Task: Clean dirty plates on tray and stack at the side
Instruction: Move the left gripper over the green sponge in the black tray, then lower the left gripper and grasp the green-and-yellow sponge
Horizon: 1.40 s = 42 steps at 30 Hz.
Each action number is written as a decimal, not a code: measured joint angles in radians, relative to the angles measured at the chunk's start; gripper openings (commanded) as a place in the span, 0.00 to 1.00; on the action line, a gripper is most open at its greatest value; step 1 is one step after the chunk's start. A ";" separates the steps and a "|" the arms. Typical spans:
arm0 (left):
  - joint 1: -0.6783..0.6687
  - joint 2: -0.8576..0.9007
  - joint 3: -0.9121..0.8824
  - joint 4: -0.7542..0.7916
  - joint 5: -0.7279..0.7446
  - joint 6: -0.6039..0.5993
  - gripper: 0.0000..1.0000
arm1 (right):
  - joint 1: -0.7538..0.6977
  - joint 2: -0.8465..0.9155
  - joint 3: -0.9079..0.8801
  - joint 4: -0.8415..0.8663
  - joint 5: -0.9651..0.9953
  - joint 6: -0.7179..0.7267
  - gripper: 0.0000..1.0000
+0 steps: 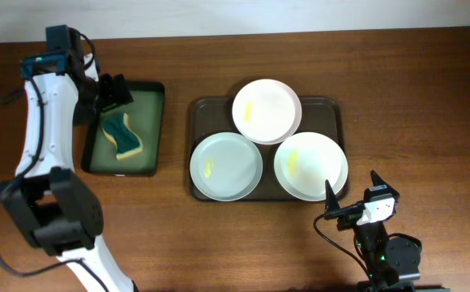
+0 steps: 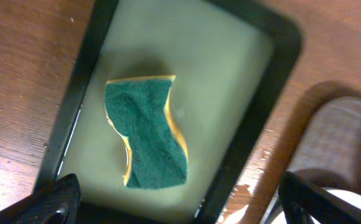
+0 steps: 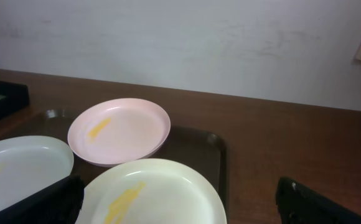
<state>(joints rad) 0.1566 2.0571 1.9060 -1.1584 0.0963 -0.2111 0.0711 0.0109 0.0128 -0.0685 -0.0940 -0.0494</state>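
Your left gripper (image 1: 113,88) gapes empty over the green sponge (image 1: 122,136), left of the tray (image 1: 207,113); your right gripper (image 1: 352,188), just beside the tray, is likewise wide and empty.

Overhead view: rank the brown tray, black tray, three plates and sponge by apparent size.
1. brown tray
2. black tray
3. top plate, left plate, right plate: these look alike, so they are not ranked
4. sponge
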 measured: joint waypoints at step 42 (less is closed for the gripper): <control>-0.008 0.292 0.003 0.002 -0.084 -0.111 0.51 | 0.000 0.000 0.000 0.000 0.000 0.000 0.98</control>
<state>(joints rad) 0.1490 2.3493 1.9095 -1.1564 0.0128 -0.3222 0.0711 0.0109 0.0128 -0.0685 -0.0940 -0.0490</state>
